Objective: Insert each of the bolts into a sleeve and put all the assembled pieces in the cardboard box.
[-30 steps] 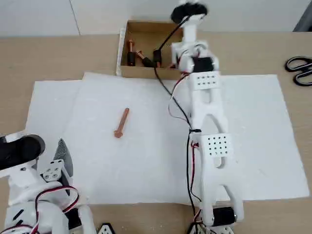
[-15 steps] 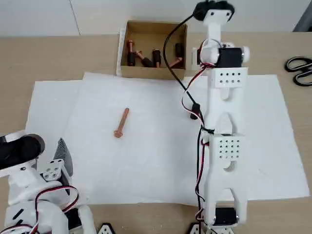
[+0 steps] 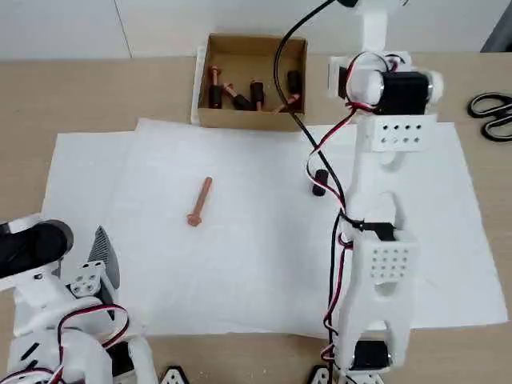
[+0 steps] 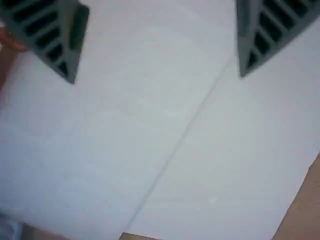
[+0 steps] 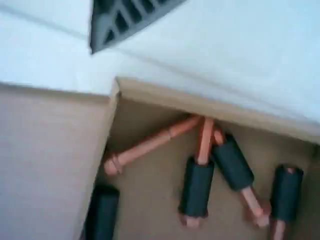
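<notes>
Room to spare on the left: left gripper (image 4: 156,77) sits at the 7 o'clock corner of the white sheet (image 3: 240,272), fingers (image 4: 55,40) spread wide, nothing between them. Loose bolt (image 3: 200,202) lies flat on bare sheet, well apart from everything, head toward 7 o'clock, tip toward 1. Cardboard box (image 3: 240,120) stands at 12 o'clock on the sheet's far edge, with assembled pieces (image 5: 196,187) inside. Black sleeve (image 3: 319,182) is half hidden behind a cable (image 3: 298,132). Right arm (image 3: 384,240) stretches toward 12, right gripper (image 5: 130,17) near the box; released or clenched, cannot tell. Scissors (image 3: 490,114) are cut off at 3 o'clock.
</notes>
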{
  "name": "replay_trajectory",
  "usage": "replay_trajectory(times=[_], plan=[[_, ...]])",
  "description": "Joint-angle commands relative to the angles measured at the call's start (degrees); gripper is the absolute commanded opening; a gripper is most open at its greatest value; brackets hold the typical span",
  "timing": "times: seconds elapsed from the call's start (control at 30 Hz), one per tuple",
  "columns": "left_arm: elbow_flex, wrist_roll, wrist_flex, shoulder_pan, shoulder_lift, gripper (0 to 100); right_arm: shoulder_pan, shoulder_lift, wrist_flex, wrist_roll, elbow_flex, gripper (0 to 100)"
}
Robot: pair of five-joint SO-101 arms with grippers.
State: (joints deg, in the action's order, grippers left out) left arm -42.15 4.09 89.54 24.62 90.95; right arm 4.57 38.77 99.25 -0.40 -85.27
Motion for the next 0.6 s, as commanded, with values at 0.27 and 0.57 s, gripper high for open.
replay_trajectory(times=[0.27,0.57], plan=[[-0.4,-1.93,-1.23,0.44,0.18,20,-0.04,-25.63,0.4,-0.35,43.16,17.3],[-1.27,-2.11,-1.23,0.44,0.18,20,0.66,-17.27,-0.57,-0.62,52.22,17.3]])
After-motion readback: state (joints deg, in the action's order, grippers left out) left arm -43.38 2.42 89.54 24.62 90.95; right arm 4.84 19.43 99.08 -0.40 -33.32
